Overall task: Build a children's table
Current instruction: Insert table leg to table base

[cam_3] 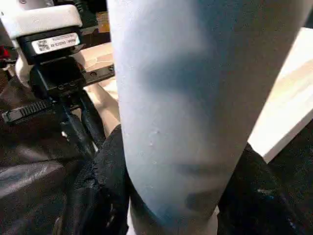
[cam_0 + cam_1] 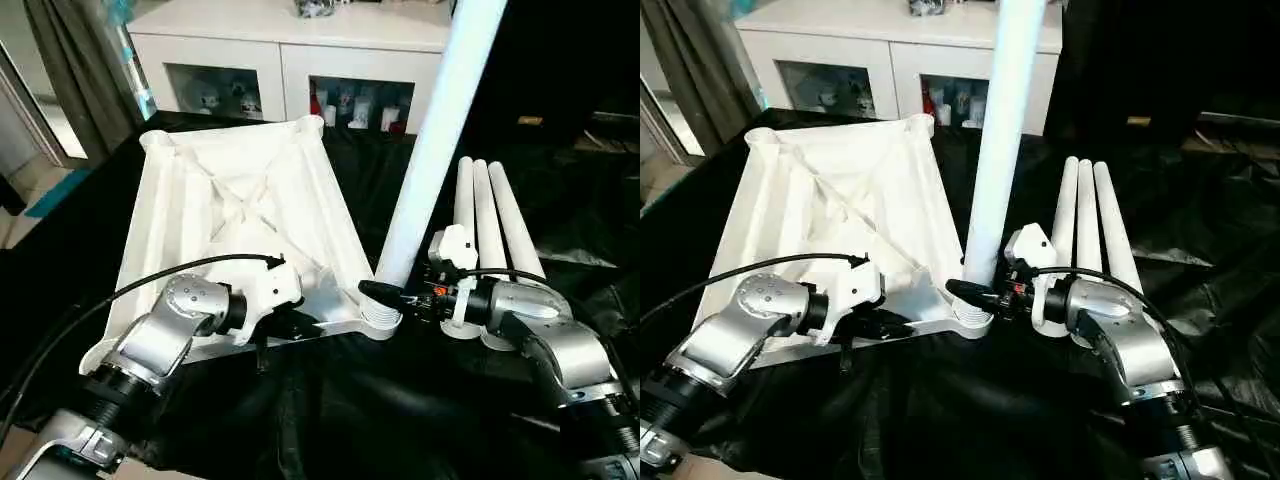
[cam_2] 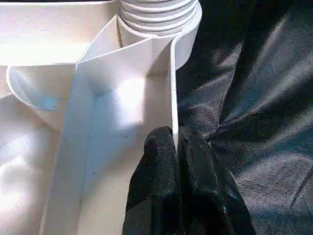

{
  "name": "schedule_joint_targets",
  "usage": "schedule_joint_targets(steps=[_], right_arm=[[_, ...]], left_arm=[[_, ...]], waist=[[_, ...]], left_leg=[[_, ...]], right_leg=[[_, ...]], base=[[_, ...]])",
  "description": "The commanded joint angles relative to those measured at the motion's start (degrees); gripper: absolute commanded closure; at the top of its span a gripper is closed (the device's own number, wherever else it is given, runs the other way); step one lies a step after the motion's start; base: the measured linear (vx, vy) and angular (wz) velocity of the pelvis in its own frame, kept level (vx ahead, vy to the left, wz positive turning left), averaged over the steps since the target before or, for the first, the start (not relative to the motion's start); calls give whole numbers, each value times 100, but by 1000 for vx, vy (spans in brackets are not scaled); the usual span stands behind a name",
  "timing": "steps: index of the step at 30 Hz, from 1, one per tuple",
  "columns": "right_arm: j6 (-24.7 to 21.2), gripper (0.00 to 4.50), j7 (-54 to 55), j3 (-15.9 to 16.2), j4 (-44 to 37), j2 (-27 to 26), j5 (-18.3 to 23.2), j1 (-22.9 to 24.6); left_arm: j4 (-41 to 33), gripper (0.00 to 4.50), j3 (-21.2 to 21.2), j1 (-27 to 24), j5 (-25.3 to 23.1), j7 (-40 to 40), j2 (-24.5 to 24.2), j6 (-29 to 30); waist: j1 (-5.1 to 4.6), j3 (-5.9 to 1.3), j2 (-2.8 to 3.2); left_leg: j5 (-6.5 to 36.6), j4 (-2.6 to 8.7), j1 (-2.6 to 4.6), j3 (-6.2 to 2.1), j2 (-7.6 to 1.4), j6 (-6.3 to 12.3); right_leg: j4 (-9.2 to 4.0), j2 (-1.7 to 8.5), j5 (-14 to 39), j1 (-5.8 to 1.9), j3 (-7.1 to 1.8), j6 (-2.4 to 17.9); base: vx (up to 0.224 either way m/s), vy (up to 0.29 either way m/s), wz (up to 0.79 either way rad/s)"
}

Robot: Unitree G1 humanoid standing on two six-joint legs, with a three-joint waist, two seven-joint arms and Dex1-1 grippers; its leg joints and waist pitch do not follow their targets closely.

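Head view, table top: the white plastic table top with a raised rim and round corner lobes [image 2: 235, 215] lies upside down on the black cloth of the big work table [image 2: 400, 400].
Head view, left pincer: the left pincer [image 2: 300, 322] sits at the near edge of the table top and is clenched on its thin rim.
Head view, standing leg: one long white tapered tube leg [image 2: 435, 140] stands up, a little tilted, in the ribbed corner socket [image 2: 380, 318] just beside the right pincer.
Head view, right pincer: the right pincer [image 2: 385, 293] grasps the bottom of that standing leg, one black finger on each side.
Head view, spare legs: three more white tube legs [image 2: 490, 225] lie side by side on the cloth, just behind the right pincer.
Head view, far back: a white cabinet with glass doors [image 2: 285, 60] stands well behind the table top.
Left wrist view: the two black fingers [image 3: 156, 171] pinch the thin white rim [image 3: 172, 88] between them. The ribbed socket [image 3: 156, 14] is straight ahead of the fingertips.
Right wrist view: the white leg [image 1: 195, 107] fills the space between the black fingers [image 1: 110, 181]. The left pincer [image 1: 73, 132] shows past it, low on the table top.
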State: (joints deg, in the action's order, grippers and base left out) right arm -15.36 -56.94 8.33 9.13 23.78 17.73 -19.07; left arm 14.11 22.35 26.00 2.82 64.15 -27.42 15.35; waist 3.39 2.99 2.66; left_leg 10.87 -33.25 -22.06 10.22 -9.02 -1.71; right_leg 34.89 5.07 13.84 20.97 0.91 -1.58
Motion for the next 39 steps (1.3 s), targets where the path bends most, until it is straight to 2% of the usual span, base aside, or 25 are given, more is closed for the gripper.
schedule_joint_targets(steps=[1, 3, 4, 5, 6, 9, 14, 15, 17, 18, 21, 23, 24, 25, 26, 29, 30, 32, 33, 34, 35, 36, 37, 38, 39], right_arm=[[-224, 262, -116, 374, 416, 62, -233, 297], [-200, 262, -55, 363, 361, 58, -266, 338], [-177, 262, 2, 346, 325, 47, -280, 370], [-169, 262, 20, 339, 316, 42, -283, 379], [-165, 262, 184, 276, 263, -3, -300, 425], [-152, 262, 550, 148, 144, -122, -335, 557], [-253, 262, 1272, -49, 248, -423, -442, 641], [-288, 262, 1613, -109, 384, -570, -510, 608], [-304, 262, 1821, -139, 468, -666, -552, 579], [-308, 262, 2054, -165, 561, -773, -613, 532], [-387, 262, 2616, -100, 726, -1109, -797, 381], [-524, 262, 3035, -103, 882, -1393, -867, 209], [-615, 262, 3269, -130, 996, -1549, -882, 100], [-639, 262, 3331, -140, 1025, -1590, -885, 73], [-739, 262, 3603, -142, 1243, -1778, -942, -97], [-832, 262, 3740, -150, 1389, -1877, -980, -202], [-951, 262, 3828, -200, 1495, -1984, -925, -316], [-1095, 262, 3951, -282, 1670, -2149, -856, -506], [-1120, 262, 3966, -306, 1717, -2193, -838, -560], [-1132, 262, 3978, -321, 1767, -2230, -838, -615], [-1128, 262, 3976, -320, 1782, -2237, -846, -631], [-1129, 262, 3979, -334, 1824, -2258, -840, -664], [-1151, 262, 3987, -355, 1853, -2276, -824, -687], [-1140, 262, 3985, -345, 1900, -2272, -859, -721], [-1131, 262, 3984, -336, 1933, -2268, -886, -744]], left_arm=[[-106, 450, -91, 124, -26, 6, -115, 82], [-121, 450, -119, 109, -33, -42, -120, 103], [-130, 450, -131, 99, -51, -92, -115, 135], [-132, 450, -133, 96, -58, -108, -113, 144], [-159, 450, -170, 91, -64, -213, -74, 244], [-281, 450, -257, 39, -22, -392, 4, 420], [-567, 450, -369, 18, 76, -633, 129, 835], [-696, 450, -402, 28, 90, -764, 204, 1044], [-769, 450, -421, 42, 90, -863, 260, 1183], [-819, 450, -443, 67, 61, -1000, 329, 1330], [-995, 450, -443, 111, -93, -1414, 581, 1804], [-1052, 450, -428, 146, -248, -1806, 821, 2129], [-1053, 450, -431, 175, -342, -2059, 976, 2311], [-1057, 450, -431, 183, -361, -2128, 1015, 2364], [-1055, 450, -398, 241, -563, -2574, 1256, 2663], [-1088, 450, -340, 282, -696, -2834, 1405, 2891], [-1172, 450, -279, 287, -710, -2926, 1568, 3013], [-1303, 450, -133, 316, -777, -3087, 1791, 3212], [-1329, 450, -106, 329, -790, -3141, 1855, 3282], [-1345, 450, -79, 350, -810, -3196, 1907, 3346], [-1346, 450, -78, 357, -812, -3210, 1922, 3363], [-1341, 450, -81, 373, -814, -3244, 1946, 3401], [-1333, 450, -90, 387, -813, -3264, 1950, 3423], [-1327, 450, -107, 401, -821, -3283, 1958, 3461], [-1326, 450, -118, 409, -826, -3296, 1964, 3489]], waist=[[-4, -116, 1], [-5, -81, 0], [-12, -71, -23], [-4, -54, -13], [0, -36, -31], [5, -15, -43], [-10, 17, -50], [-10, 12, -32], [-26, 2, -41], [-40, -8, -30], [-68, -14, -29], [-93, -17, -46], [-127, -9, -51], [-128, -11, -46], [-136, -15, -73], [-137, -7, -68], [-141, -10, -117], [-151, -20, -113], [-133, -19, -106], [-143, -26, -145], [-137, -27, -127], [-142, -32, -158], [-134, -26, -144], [-139, -41, -165], [-137, -39, -158]], left_leg=[[1595, 528, 101, -153, -386, 104], [1782, 553, 122, -154, -397, 62], [1822, 557, 121, -149, -398, 49], [1900, 573, 126, -155, -405, 10], [1964, 589, 135, -155, -412, -27], [2043, 610, 157, -150, -416, -96], [2271, 656, 127, -190, -410, -239], [2206, 663, 107, -196, -408, -255], [2079, 674, 82, -196, -395, -260], [1968, 675, 83, -186, -394, -265], [1673, 664, 51, -178, -370, -222], [1602, 646, 69, -160, -375, -198], [1536, 641, 55, -152, -363, -191], [1513, 638, 60, -157, -360, -182], [1503, 628, 67, -143, -358, -156], [1532, 623, 71, -145, -357, -142], [1517, 626, 63, -139, -373, -91], [1438, 632, 48, -155, -366, -80], [1487, 617, 73, -146, -364, -90], [1505, 619, 71, -141, -366, -86], [1495, 624, 62, -151, -368, -100], [1546, 621, 75, -143, -368, -120], [1572, 623, 79, -145, -367, -130], [1596, 620, 82, -140, -365, -141], [1581, 622, 80, -145, -365, -145]], right_leg=[[-440, 300, 438, -57, -164, 1535], [-476, 314, 846, -39, -177, 1505], [-491, 315, 947, -35, -182, 1489], [-509, 326, 1153, -26, -193, 1444], [-527, 326, 1333, -12, -203, 1382], [-561, 335, 1581, 27, -222, 1302], [-593, 345, 2081, 50, -219, 1115], [-587, 342, 2007, 45, -216, 1083], [-579, 332, 1830, 20, -198, 1062], [-565, 320, 1600, 32, -196, 1102], [-545, 302, 1186, -7, -169, 1138], [-543, 296, 961, 8, -178, 1209], [-527, 287, 873, 2, -176, 1259], [-535, 294, 882, -3, -176, 1268], [-543, 285, 888, -4, -180, 1265], [-564, 295, 1047, -5, -183, 1256], [-561, 294, 1011, -13, -194, 1226], [-555, 274, 941, -23, -172, 1216], [-572, 277, 938, -3, -181, 1195], [-569, 271, 932, -11, -182, 1188], [-555, 279, 919, -16, -181, 1192], [-574, 267, 927, -8, -178, 1160], [-571, 269, 952, 2, -181, 1154], [-576, 267, 980, -5, -182, 1142], [-570, 270, 971, -3, -183, 1141]], base=[[0, 0, 0], [0, 0, 0], [0, 0, 0], [0, 0, 0], [0, 0, 0], [0, 0, 0], [0, 0, 0], [0, 0, 0], [0, 0, 0], [0, 0, 0], [0, 0, 0], [0, 0, 0], [0, 0, 0], [0, 0, 0], [0, 0, 0], [0, 0, 0], [0, 0, 0], [0, 0, 0], [0, 0, 0], [0, 0, 0], [0, 0, 0], [0, 0, 0], [0, 0, 0], [0, 0, 0], [0, 0, 0]])
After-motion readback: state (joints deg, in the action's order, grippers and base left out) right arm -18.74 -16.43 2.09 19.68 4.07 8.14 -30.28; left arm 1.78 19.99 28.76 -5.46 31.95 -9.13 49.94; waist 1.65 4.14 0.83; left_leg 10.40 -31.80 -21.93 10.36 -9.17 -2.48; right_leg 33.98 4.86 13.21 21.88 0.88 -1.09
